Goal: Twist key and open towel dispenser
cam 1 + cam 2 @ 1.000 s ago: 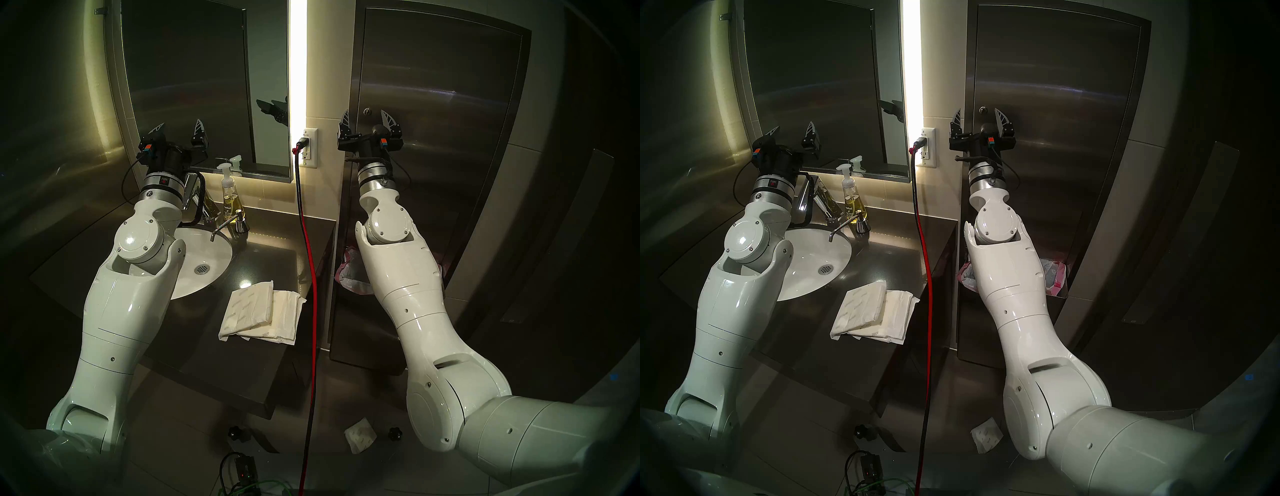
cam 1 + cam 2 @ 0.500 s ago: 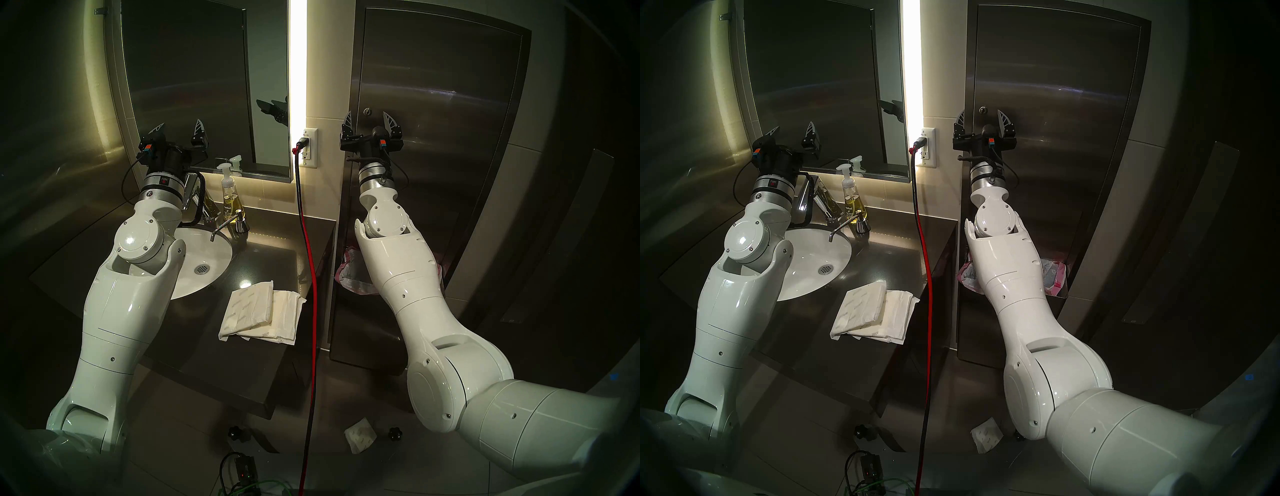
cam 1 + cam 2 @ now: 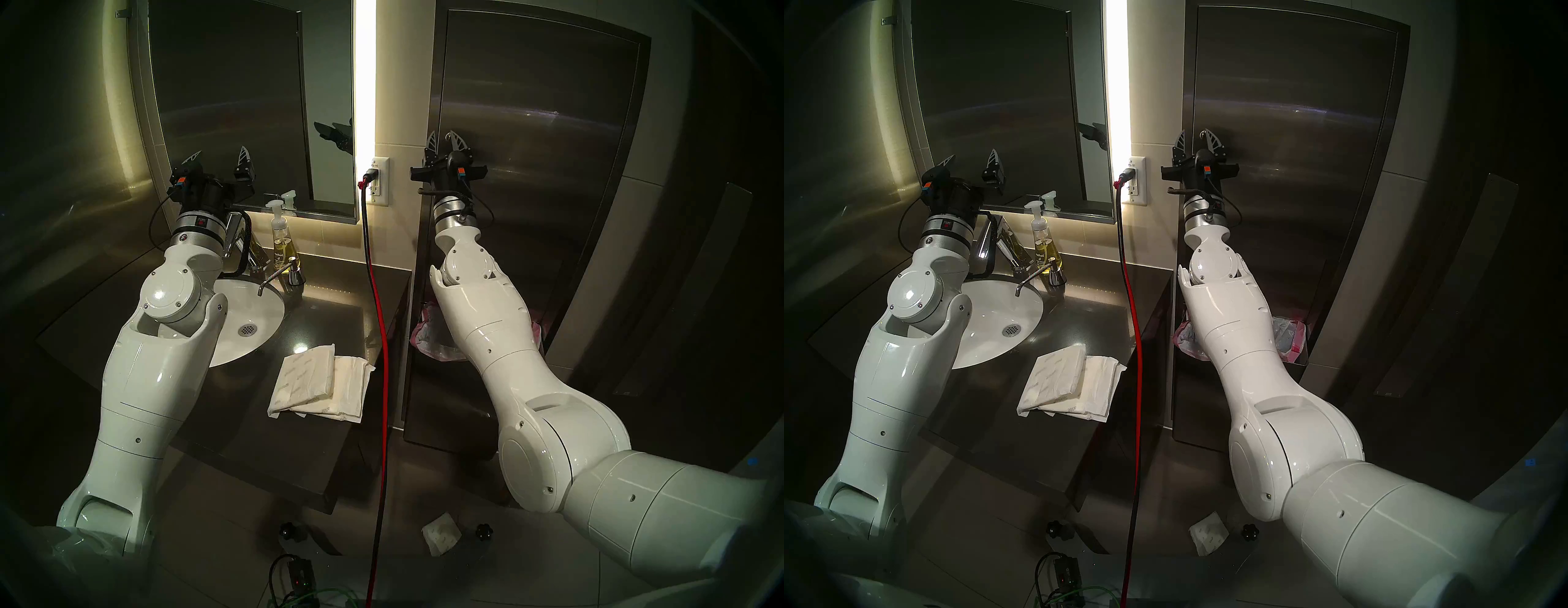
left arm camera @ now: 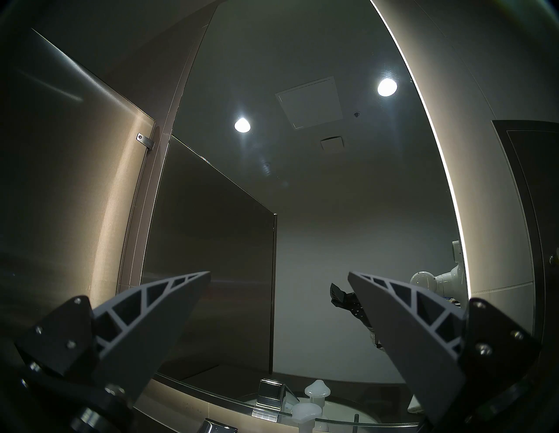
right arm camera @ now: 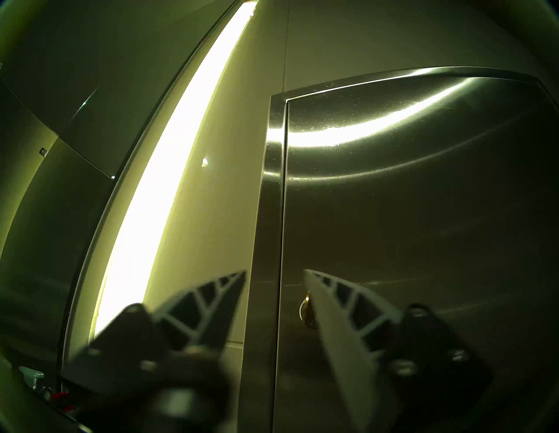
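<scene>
The towel dispenser [image 3: 539, 148] [image 3: 1293, 148] [image 5: 423, 211] is a tall brushed-steel wall cabinet with its door closed. Its small brass key [image 3: 448, 136] [image 3: 1202, 133] [image 5: 307, 304] sticks out of a round lock near the door's left edge. My right gripper [image 3: 443, 138] [image 3: 1194, 136] [image 5: 275, 272] is raised to the lock with a finger on each side of the key. It is open, with a clear gap; the key lies right beside one finger. My left gripper [image 3: 219, 153] [image 3: 971, 156] [image 4: 279, 273] hangs open and empty above the sink, facing the mirror.
A mirror [image 3: 254, 106] and lit strip are left of the cabinet. On the counter are a sink [image 3: 250, 322], a soap bottle [image 3: 280, 237] and folded paper towels [image 3: 318, 382]. A red cable [image 3: 379, 297] hangs from the outlet. A pink-lined bin [image 3: 428, 335] sits under my right forearm.
My right gripper has shifted slightly at the lock and its fingers have narrowed around the key. The right arm has shifted left and forward. The left arm has not moved.
</scene>
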### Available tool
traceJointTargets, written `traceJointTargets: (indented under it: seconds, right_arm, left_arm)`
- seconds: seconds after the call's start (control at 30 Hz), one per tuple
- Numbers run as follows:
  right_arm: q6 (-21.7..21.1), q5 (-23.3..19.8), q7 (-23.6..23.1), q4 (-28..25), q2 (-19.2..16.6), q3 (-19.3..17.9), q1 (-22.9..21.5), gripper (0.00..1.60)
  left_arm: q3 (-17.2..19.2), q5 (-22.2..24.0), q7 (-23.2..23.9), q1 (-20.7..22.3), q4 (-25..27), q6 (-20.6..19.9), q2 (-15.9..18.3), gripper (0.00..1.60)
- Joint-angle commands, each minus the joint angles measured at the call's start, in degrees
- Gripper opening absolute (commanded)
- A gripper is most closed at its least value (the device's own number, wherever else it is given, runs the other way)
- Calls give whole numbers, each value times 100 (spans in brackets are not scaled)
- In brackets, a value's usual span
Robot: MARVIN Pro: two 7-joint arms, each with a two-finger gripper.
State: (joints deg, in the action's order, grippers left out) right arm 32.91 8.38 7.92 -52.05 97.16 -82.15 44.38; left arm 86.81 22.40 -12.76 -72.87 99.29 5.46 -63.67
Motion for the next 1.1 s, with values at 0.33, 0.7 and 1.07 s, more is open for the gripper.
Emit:
traceJointTargets:
  seconds: [0.33, 0.7, 1.07]
  right_arm:
    - [262, -55, 41, 181, -24, -87, -265, 104]
    - [51, -57, 194, 323, 153, -139, -421, 157]
    - [39, -31, 245, 400, 248, -91, -561, 131]
  left_arm:
    - [-9, 12, 14, 84, 39, 14, -12, 160]
    - [-9, 12, 12, 82, 41, 14, -11, 160]
    - [-10, 13, 11, 82, 40, 14, -10, 160]
